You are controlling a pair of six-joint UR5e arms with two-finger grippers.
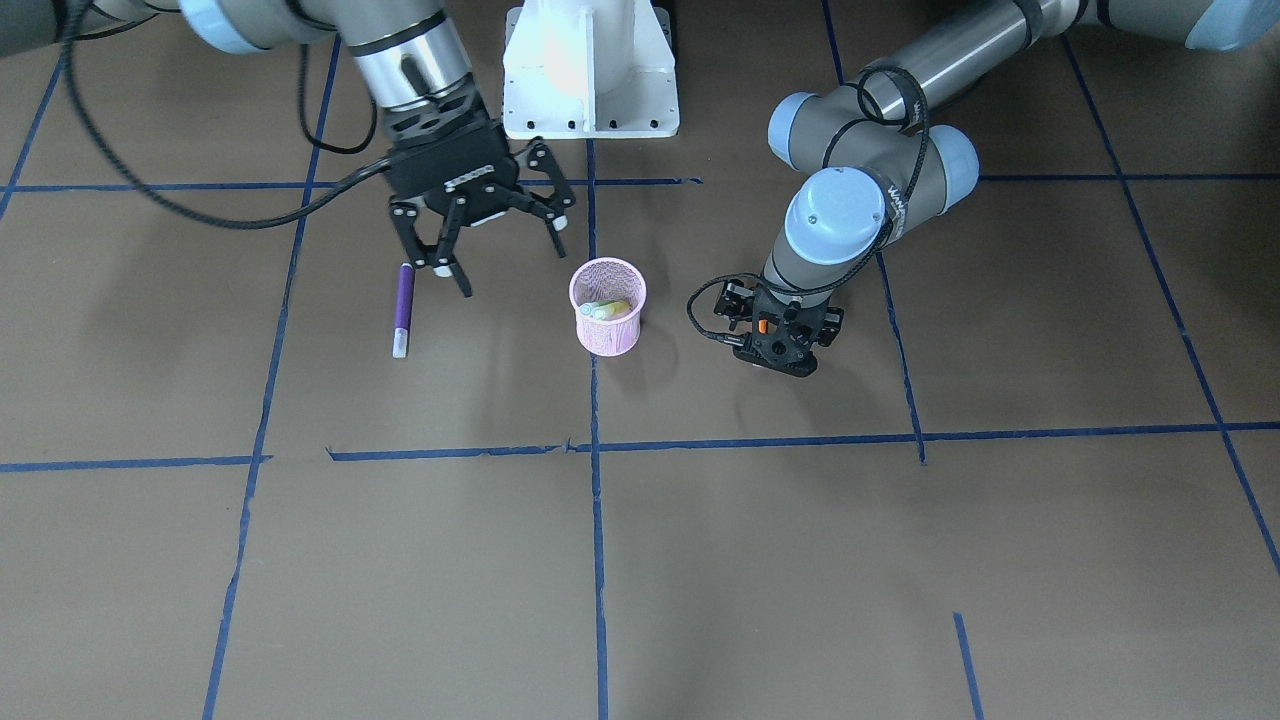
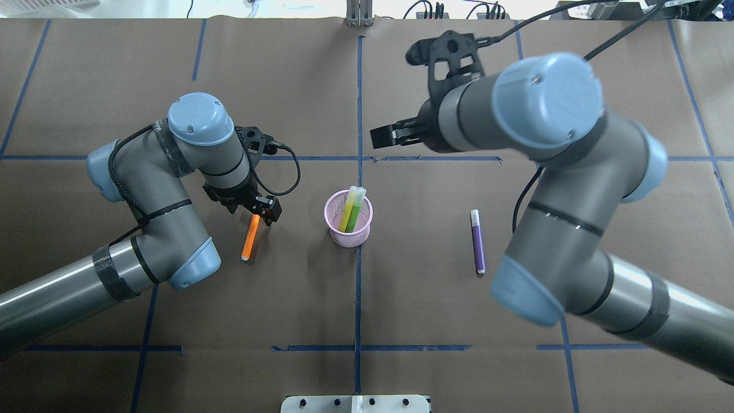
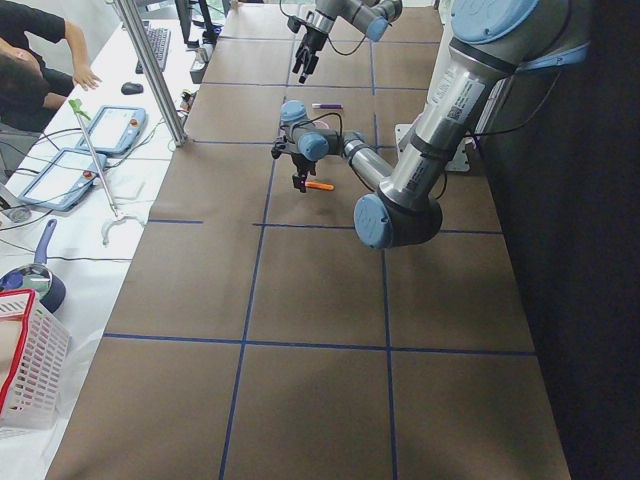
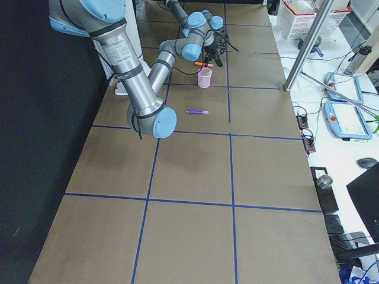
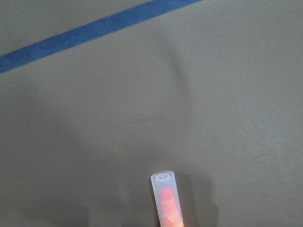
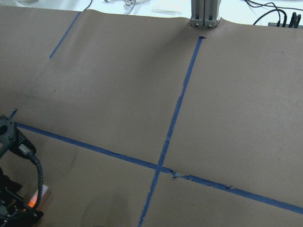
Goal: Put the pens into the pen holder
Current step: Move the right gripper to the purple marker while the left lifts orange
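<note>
Two pens stand in the pen holder (image 2: 348, 238), a yellow pen (image 2: 347, 212) and a green pen (image 2: 355, 211). They lean side by side, and their pale cap ends stick up past the rolled rim. The pink mesh cup stands upright on the table (image 2: 229, 86), on the middle blue tape line (image 2: 358, 298).

Left of the pen holder and near it, the orange pen (image 2: 250, 241) lies flat on the brown paper. The left gripper (image 2: 261, 212) is down over the end of that pen closest to the holder. The left wrist view shows the pale cap end with orange inside it at the bottom edge, and no fingers are in view. The claw has not closed on the pen and only straddles it.

Right of the pen holder and well apart from it, the purple pen (image 2: 477, 241) lies flat, with its pale cap pointing away from the robot. The right gripper (image 1: 505, 255) hangs off the table on that same side of the holder. Its fingers are spread wide and hold nothing.

On the robot's side of the holder, the white base plate (image 1: 590, 70) sits at the table's edge.
</note>
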